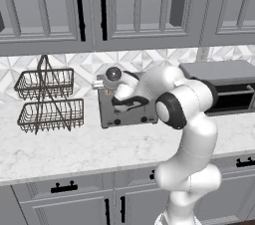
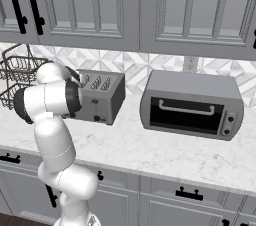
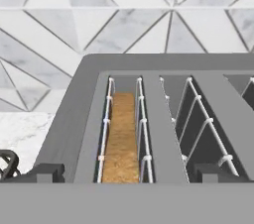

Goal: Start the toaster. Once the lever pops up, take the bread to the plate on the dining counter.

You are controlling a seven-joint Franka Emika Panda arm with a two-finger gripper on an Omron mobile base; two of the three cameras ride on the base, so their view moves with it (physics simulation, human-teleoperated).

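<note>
Above toaster (image 3: 163, 119), hand (image 3: 124, 173) wide open, empty; bread (image 3: 120, 139) sunk in leftmost slot

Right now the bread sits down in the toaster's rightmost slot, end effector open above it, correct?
Not quite. In the hand view the bread sits down in the leftmost slot in view of the toaster; the slots to its right hold only wire guides. The rest stands: the end effector is open above the toaster.

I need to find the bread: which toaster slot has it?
The leftmost slot in the hand view holds the bread; the other toaster slots are empty.
</note>
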